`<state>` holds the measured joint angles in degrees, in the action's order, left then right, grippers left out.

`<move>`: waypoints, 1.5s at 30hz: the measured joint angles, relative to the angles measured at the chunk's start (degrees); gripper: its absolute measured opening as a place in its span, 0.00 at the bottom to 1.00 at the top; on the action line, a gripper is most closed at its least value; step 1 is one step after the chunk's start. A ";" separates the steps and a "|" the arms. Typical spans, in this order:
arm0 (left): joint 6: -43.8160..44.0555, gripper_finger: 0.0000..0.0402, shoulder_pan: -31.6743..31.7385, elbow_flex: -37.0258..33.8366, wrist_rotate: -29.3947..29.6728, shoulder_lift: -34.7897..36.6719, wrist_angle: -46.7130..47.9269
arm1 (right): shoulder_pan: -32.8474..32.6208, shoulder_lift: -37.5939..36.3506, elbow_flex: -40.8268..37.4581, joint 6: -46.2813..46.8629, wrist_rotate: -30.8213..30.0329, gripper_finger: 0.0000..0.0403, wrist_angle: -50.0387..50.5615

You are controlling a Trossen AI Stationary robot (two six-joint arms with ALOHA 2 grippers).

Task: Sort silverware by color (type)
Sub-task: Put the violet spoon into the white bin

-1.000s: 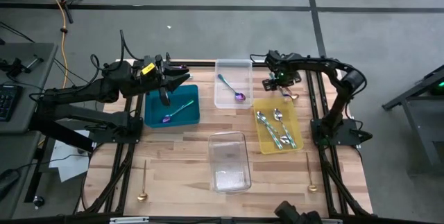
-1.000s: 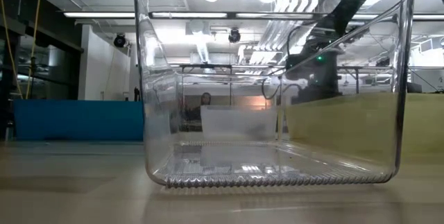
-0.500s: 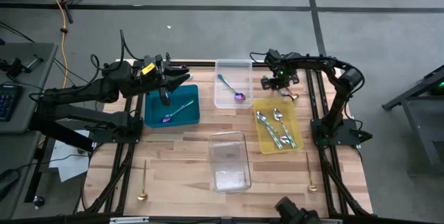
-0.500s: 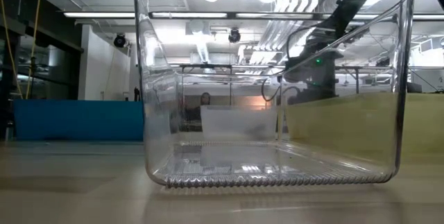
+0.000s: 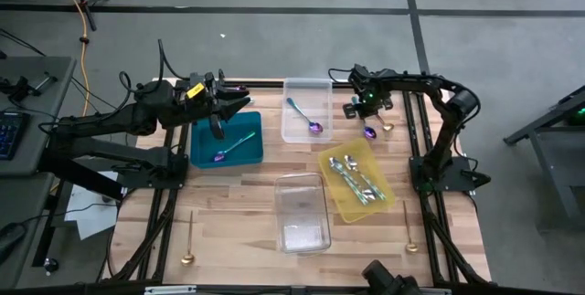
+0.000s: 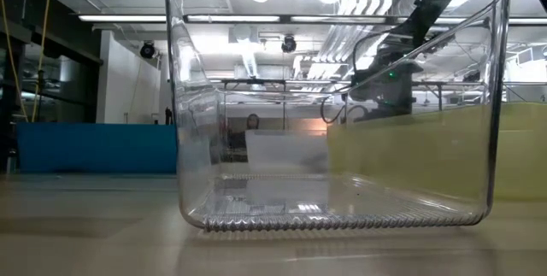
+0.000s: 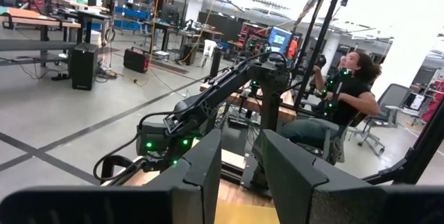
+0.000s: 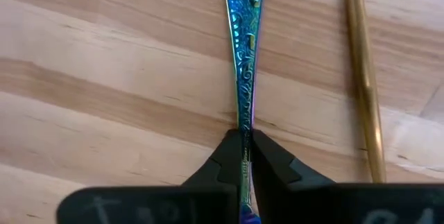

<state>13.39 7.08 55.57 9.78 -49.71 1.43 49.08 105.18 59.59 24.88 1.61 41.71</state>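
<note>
Wooden worktop (image 5: 228,204): right tool (image 8: 244,156) clamped on iridescent spoon (image 8: 241,50) beside gold piece (image 8: 364,78); next lift toward clear tray (image 5: 305,87). Left tool (image 7: 239,165) half-open, empty.

Iridescent blue-purple engraved metal spoon (image 8: 241,57): bowl cut off by frame edge. Slim gold utensil handle (image 8: 363,78): both ends out of frame.

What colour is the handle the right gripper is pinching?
Iridescent blue-purple handle with an embossed scroll pattern, clamped in the right gripper; clearest in the right wrist view.
</note>
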 joint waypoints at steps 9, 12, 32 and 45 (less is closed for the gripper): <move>-0.02 0.24 -0.01 0.00 0.00 0.00 -0.02 | 0.34 -11.10 -0.22 -3.32 -5.27 0.01 0.77; -0.02 0.24 0.00 0.00 0.00 0.00 -0.02 | -0.55 -17.40 -0.26 -4.20 -4.27 0.01 1.73; -1.22 0.24 0.01 -0.02 0.00 -0.88 0.18 | -28.21 -49.26 -14.21 1.02 -1.84 0.01 -39.84; -2.03 0.24 0.01 -0.02 0.00 -2.51 0.02 | -33.77 -49.26 -15.19 -1.85 -2.03 0.01 -47.15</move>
<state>11.35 7.09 55.55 9.78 -52.23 1.44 15.31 55.92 44.40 23.03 -0.43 -5.43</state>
